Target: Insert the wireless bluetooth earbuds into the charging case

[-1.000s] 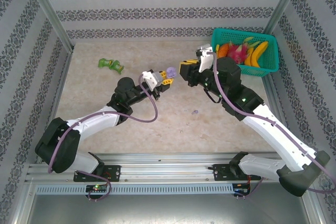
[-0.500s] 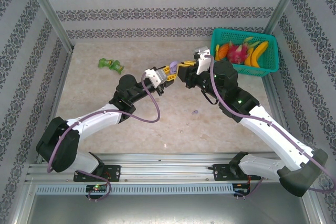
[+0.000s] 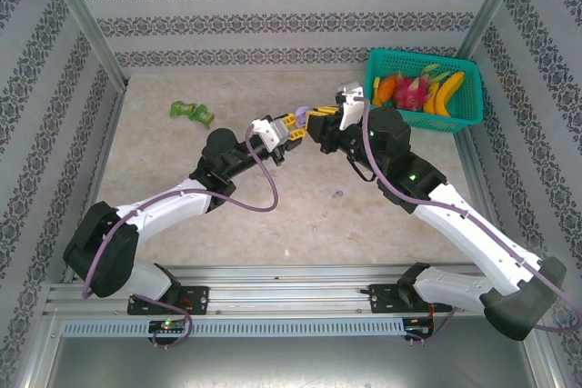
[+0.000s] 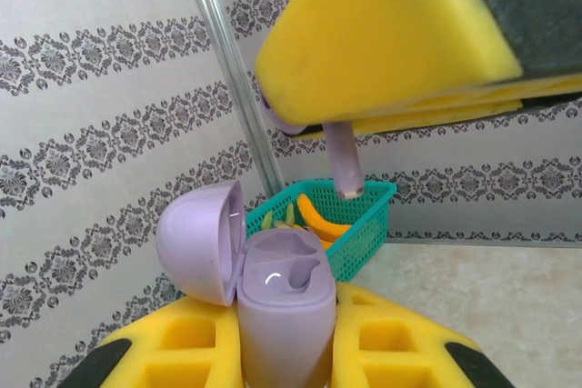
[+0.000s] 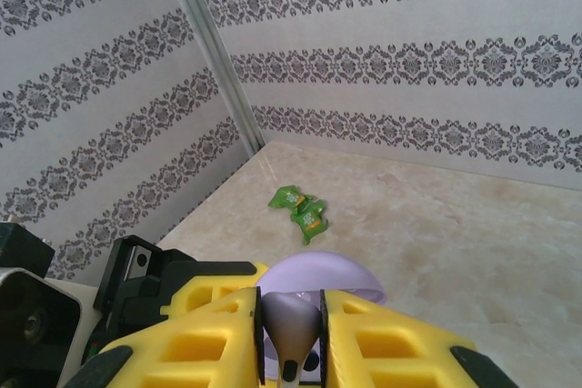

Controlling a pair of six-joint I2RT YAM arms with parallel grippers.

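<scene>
My left gripper (image 4: 285,344) is shut on an upright lilac charging case (image 4: 282,311). Its lid (image 4: 202,238) is swung open to the left, and both moulded slots are bare. Just above the case, my right gripper (image 5: 291,338) is shut on a lilac earbud (image 5: 293,324). The earbud's stem (image 4: 344,163) hangs down over the open case without touching it. From above, the left gripper (image 3: 287,128) and the right gripper (image 3: 316,119) meet tip to tip over mid-table, with the case (image 3: 298,122) between them. Another tiny lilac earbud (image 3: 338,195) lies on the table.
A teal basket (image 3: 459,117) of toy fruit stands at the back right, close behind the right arm. A green wrapper (image 3: 192,113) lies at the back left. Patterned walls close in the table on three sides.
The left gripper has carried the case up and to the right. The right gripper has barely moved with the earbud, and the two now meet. Both grips are unchanged.
</scene>
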